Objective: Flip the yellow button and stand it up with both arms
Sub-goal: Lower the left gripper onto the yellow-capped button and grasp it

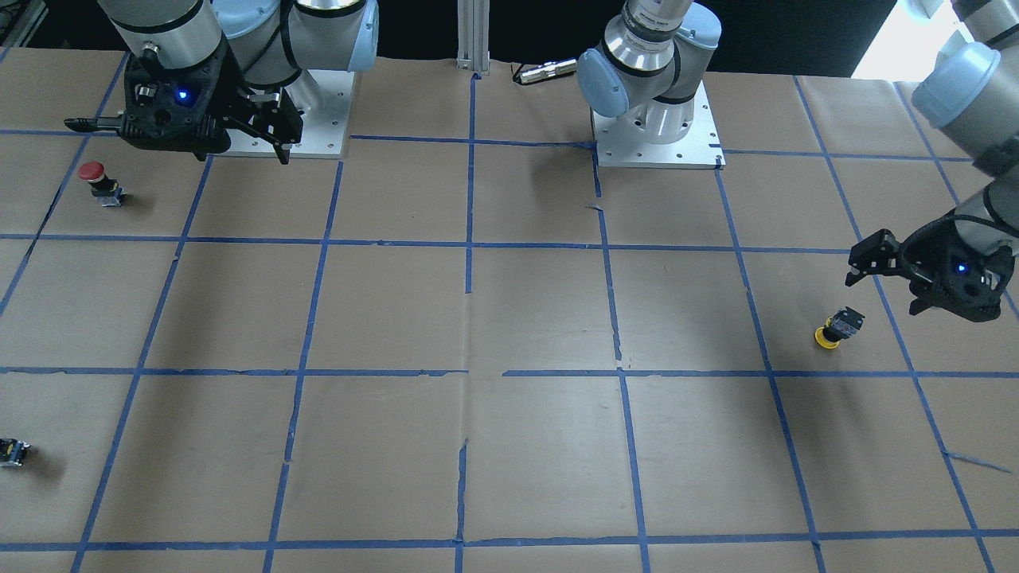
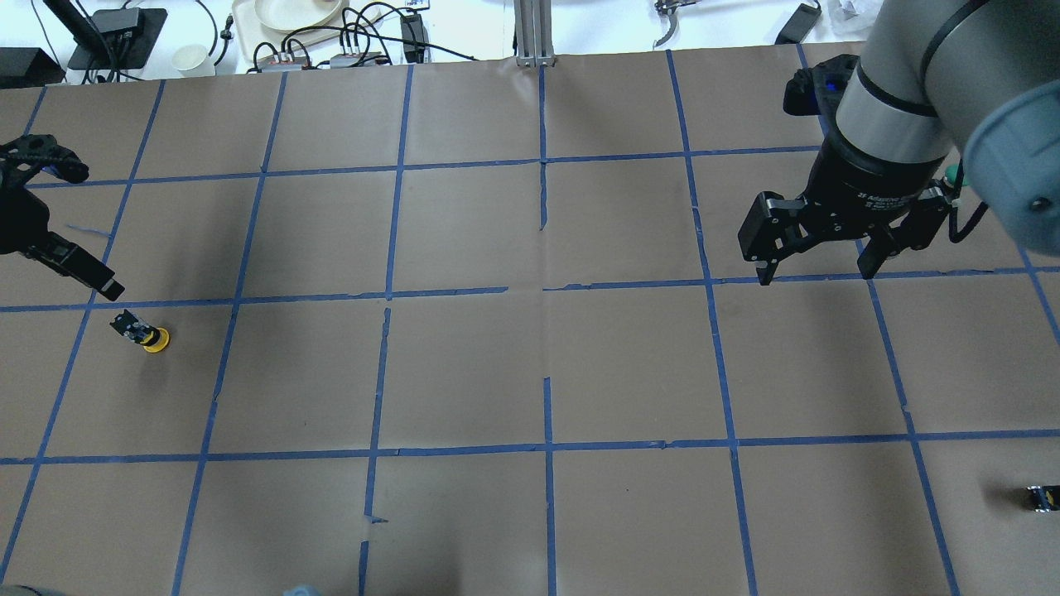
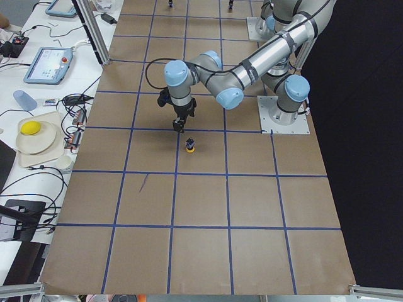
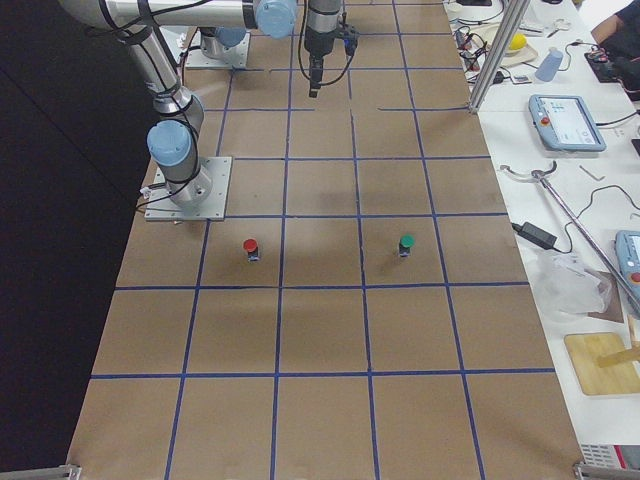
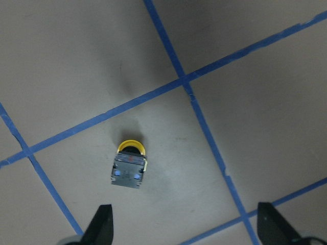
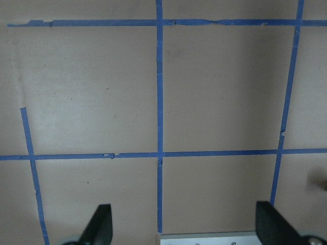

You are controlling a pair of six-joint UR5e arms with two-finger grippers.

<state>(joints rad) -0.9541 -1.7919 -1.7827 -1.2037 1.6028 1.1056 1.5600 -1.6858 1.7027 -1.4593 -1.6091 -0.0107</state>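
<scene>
On the robot's left side of the paper-covered table (image 1: 541, 318), inside one square of the blue tape grid (image 1: 470, 243): the yellow button (image 5: 129, 166), seemingly resting on its round cap with the blocky dark body up, so not yet flipped. Just above and beside it, the left gripper (image 5: 187, 228), fingers spread wide, pinching nothing, clear of the button. Far across the table, the right gripper (image 2: 814, 273), likewise spread and empty, hovering over the paper close to its own base plate (image 1: 318, 135), well apart from the button. Elsewhere, a red-capped button and a green-capped button, both well away. Judged stage: approach, before any grasp. Likely trouble from here: a squeeze off the body's centre, sending so small and top-heavy a piece rolling on its cap or skidding over the paper; a pinch on the curved cap instead of the flat body sides, slipping loose mid-turn; a hand-over between two grippers with little surface to share, ending in a drop; release at a tilt, leaving the button toppled rather than standing.
</scene>
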